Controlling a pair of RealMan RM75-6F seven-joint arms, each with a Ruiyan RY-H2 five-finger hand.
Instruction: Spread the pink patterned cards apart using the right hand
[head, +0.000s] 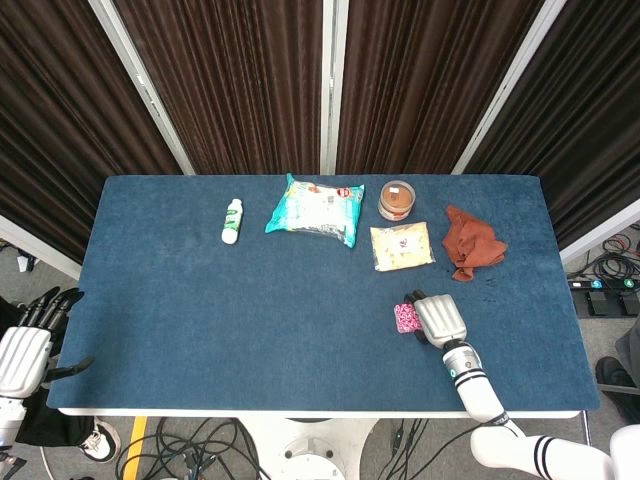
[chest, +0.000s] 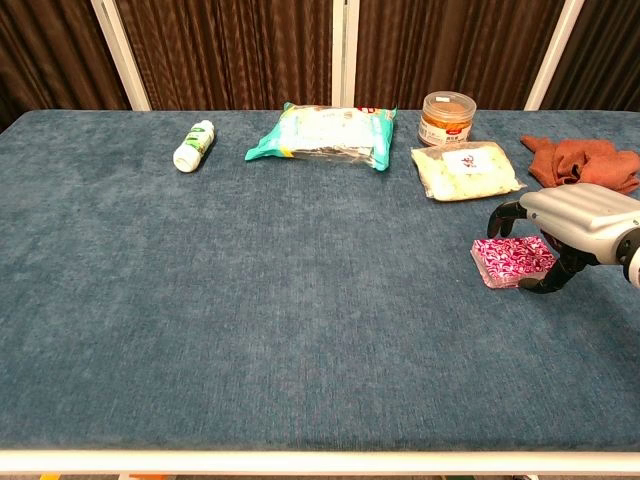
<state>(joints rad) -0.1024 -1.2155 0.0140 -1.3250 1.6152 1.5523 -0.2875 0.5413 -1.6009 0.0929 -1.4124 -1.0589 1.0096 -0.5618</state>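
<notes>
**Pink cards under the right hand at the table's near right**

Pink patterned cards (chest: 512, 261) lie in a squared stack on the blue table (chest: 250, 300), toward four o'clock from its middle. The right hand (chest: 566, 222) sits over the stack's right edge, dark fingers (chest: 505, 212) curled down around it; whether they press the cards or only hover cannot be told. In the head view the same hand (head: 441, 319) covers the cards (head: 405, 318) from their three o'clock side. The left hand (head: 30, 345) hangs off the table's near left corner, fingers spread, holding nothing.

Farther back, at twelve o'clock from the cards, lies a pale clear packet (chest: 465, 171), with a rust-coloured cloth (chest: 580, 162) at its three o'clock. Beyond the packet stands a round brown tub (chest: 447, 118). At the tub's nine o'clock rests a teal wipes pack (chest: 322, 134), then a small white bottle (chest: 194, 145) lying on its side.
</notes>
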